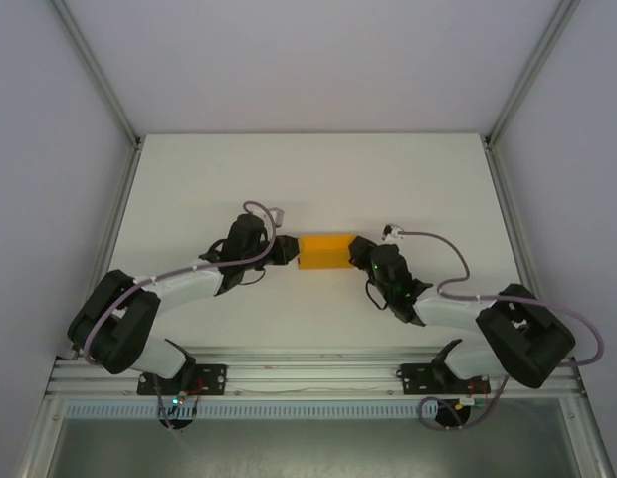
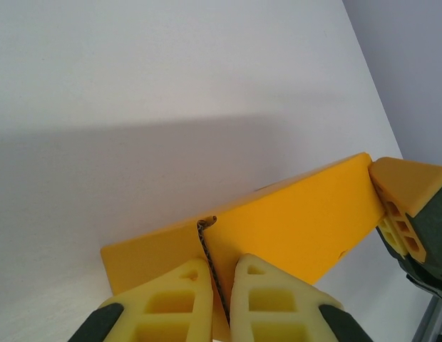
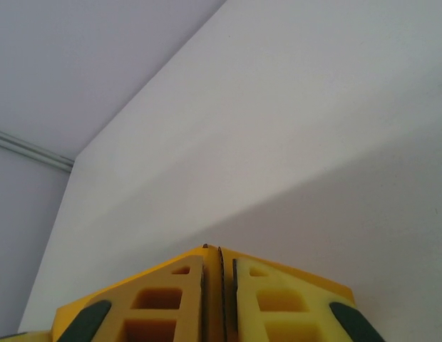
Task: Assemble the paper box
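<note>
White table (image 1: 189, 189) lies beneath the paper box (image 1: 324, 251) — low, rectangular, orange-yellow card.

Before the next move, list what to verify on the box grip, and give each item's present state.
1. Left end effector shut on one end of the paper box: ok.
2. Right end effector shut on the opposite end: ok.
3. Card edge sits between the left fingers: ok.
4. Box folded into a low rectangle, spanning between the two arms: ok.
5. Box resting on the table or lifted off it: cannot tell.
6. All flaps tucked in: cannot tell.
</note>
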Controlling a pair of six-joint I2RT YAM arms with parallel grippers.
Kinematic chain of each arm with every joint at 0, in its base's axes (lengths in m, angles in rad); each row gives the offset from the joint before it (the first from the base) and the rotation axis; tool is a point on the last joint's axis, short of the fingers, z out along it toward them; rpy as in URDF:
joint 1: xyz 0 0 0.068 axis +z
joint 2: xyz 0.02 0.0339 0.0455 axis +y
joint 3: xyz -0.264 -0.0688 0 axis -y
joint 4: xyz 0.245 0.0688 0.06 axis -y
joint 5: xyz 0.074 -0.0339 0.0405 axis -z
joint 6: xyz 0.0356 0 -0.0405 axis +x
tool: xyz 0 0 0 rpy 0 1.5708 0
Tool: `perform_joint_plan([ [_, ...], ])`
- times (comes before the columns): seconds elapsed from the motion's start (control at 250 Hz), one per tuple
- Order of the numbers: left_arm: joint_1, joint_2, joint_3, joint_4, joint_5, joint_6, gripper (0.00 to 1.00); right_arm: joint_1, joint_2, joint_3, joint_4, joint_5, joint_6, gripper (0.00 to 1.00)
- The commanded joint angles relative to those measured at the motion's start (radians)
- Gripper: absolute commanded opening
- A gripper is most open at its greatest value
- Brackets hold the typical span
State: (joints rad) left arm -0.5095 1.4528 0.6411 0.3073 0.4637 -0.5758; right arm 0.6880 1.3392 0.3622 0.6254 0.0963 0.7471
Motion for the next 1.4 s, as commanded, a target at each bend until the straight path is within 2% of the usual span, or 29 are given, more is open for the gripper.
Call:
perform_joint_plan([
  [0.0, 0.003, 0.069, -0.033, -0.254, -0.033, 0.029, 0.00, 0.004, 0.002, -0.075, -0.524, -0.047, -0.045, 0.00],
  [0.144, 0.003, 0.052, -0.008, -0.248, -0.017, 0.005, 0.00, 0.004, -0.110, -0.057, -0.558, -0.035, -0.060, 0.00],
  [0.28, 0.003, 0.037, 0.065, -0.303, -0.002, 0.044, 0.00, 0.004, -0.166, 0.018, -0.630, -0.024, -0.104, 0.00],
  [0.304, 0.003, 0.036, 0.088, -0.322, 0.001, 0.053, 0.00, 0.005, -0.171, 0.034, -0.647, -0.017, -0.106, 0.03],
  [0.356, 0.003, 0.044, 0.134, -0.367, -0.010, 0.062, 0.20, 0.004, -0.181, 0.066, -0.668, -0.007, -0.124, 0.10],
  [0.42, 0.002, 0.048, 0.177, -0.399, -0.020, 0.075, 0.27, 0.005, -0.182, 0.107, -0.698, 0.026, -0.131, 0.20],
  [0.564, 0.003, 0.053, 0.262, -0.474, -0.050, 0.105, 0.52, 0.004, -0.182, 0.222, -0.792, 0.094, -0.169, 0.35],
  [0.652, 0.002, 0.038, 0.300, -0.485, -0.067, 0.125, 0.60, 0.005, -0.178, 0.278, -0.827, 0.129, -0.208, 0.47],
  [0.743, 0.003, 0.023, 0.347, -0.514, -0.110, 0.140, 0.81, 0.005, -0.173, 0.335, -0.877, 0.152, -0.245, 0.55],
  [0.807, 0.002, 0.014, 0.383, -0.547, -0.168, 0.153, 1.00, 0.004, -0.178, 0.362, -0.887, 0.142, -0.276, 0.67],
  [0.891, 0.003, -0.001, 0.429, -0.597, -0.267, 0.174, 1.00, 0.004, -0.182, 0.398, -0.888, 0.078, -0.394, 0.88],
  [0.939, 0.005, -0.011, 0.456, -0.624, -0.355, 0.180, 1.00, 0.005, -0.183, 0.428, -0.902, 0.017, -0.516, 1.00],
  [1.067, 0.039, -0.043, 0.467, -0.648, -0.546, 0.175, 1.00, 0.005, -0.181, 0.519, -1.000, -0.161, -0.887, 1.00],
  [1.219, 0.113, -0.074, 0.423, -0.648, -0.551, 0.157, 1.00, 0.004, -0.099, 0.624, -1.223, -0.447, -1.356, 1.00],
  [1.287, 0.135, -0.082, 0.409, -0.669, -0.547, 0.154, 1.00, 0.004, -0.042, 0.664, -1.265, -0.431, -1.490, 1.00],
  [1.395, 0.148, -0.097, 0.390, -0.697, -0.566, 0.157, 1.00, 0.004, 0.071, 0.748, -1.271, -0.302, -1.542, 1.00],
])
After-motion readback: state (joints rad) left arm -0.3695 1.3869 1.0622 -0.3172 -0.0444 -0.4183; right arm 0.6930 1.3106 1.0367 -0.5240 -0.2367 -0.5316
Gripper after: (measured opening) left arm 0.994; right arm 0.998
